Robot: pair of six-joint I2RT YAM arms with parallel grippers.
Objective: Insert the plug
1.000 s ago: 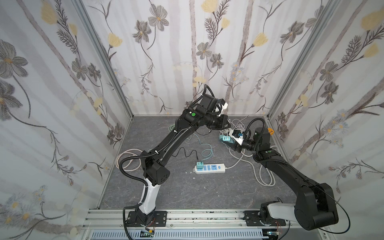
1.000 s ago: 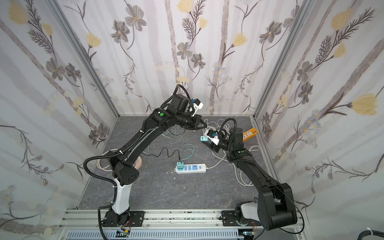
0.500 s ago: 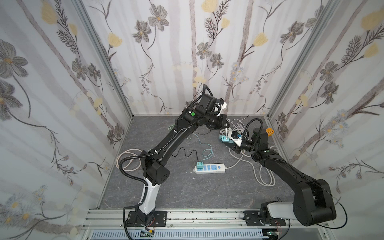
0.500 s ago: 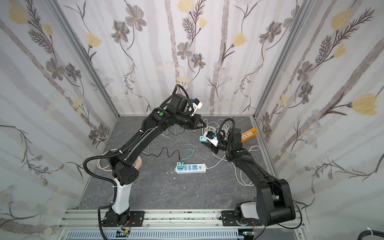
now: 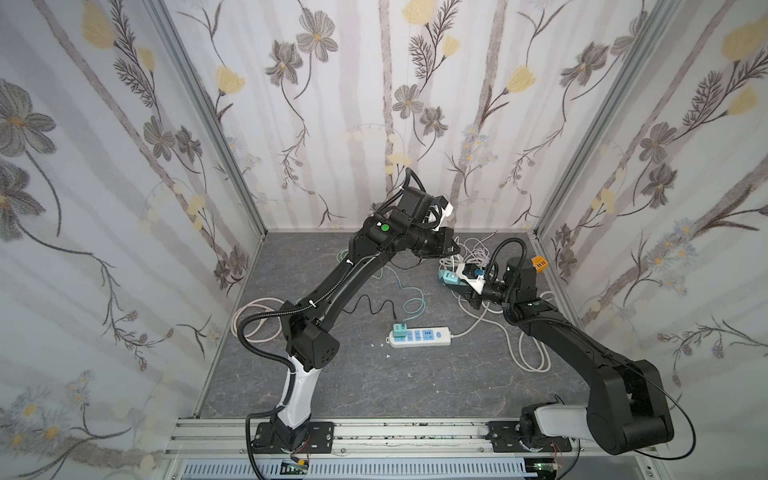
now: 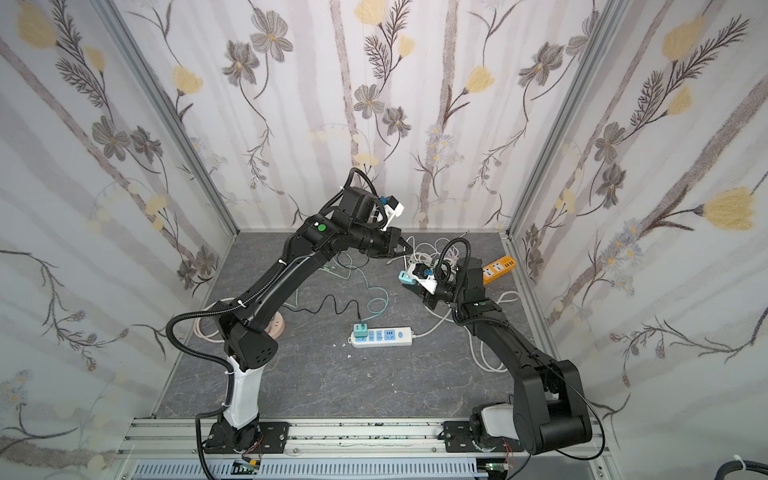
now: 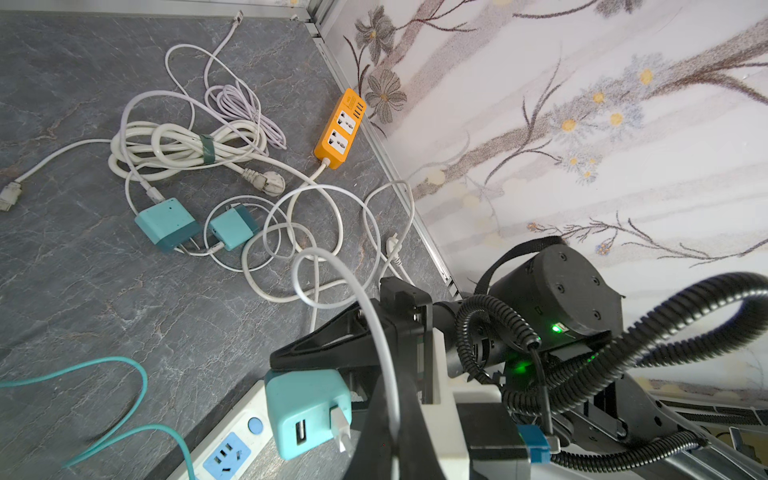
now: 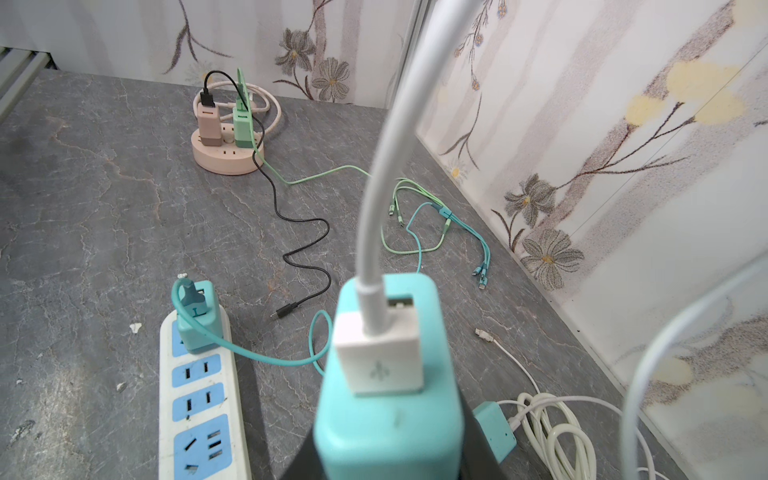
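Note:
The plug is a teal charger block (image 8: 390, 415) with a white USB connector (image 8: 378, 353) seated in one of its two ports. My right gripper (image 8: 390, 457) is shut on it, a black finger on each side, holding it above the floor (image 5: 448, 277) (image 6: 406, 277). In the left wrist view the same block (image 7: 305, 411) shows its free USB port. My left gripper (image 7: 395, 415) is shut on the white cable (image 7: 374, 324) well up from the connector. The white power strip (image 5: 419, 336) (image 6: 382, 336) (image 8: 199, 395) lies on the floor with another teal charger (image 8: 197, 320) plugged into its end socket.
An orange power strip (image 7: 340, 129) (image 6: 498, 269) lies by the right wall. Coiled white cords (image 7: 183, 145) and two teal chargers (image 7: 166, 224) (image 7: 232, 226) lie at the back right. A round beige socket hub (image 8: 226, 149) stands at the left. Green and teal cables (image 8: 436, 220) and a black cable (image 8: 303, 232) trail across the floor.
The right gripper's jaws have narrowed onto the teal charger, and that arm has shifted slightly. The left arm has stayed where it was, still gripping the cable.

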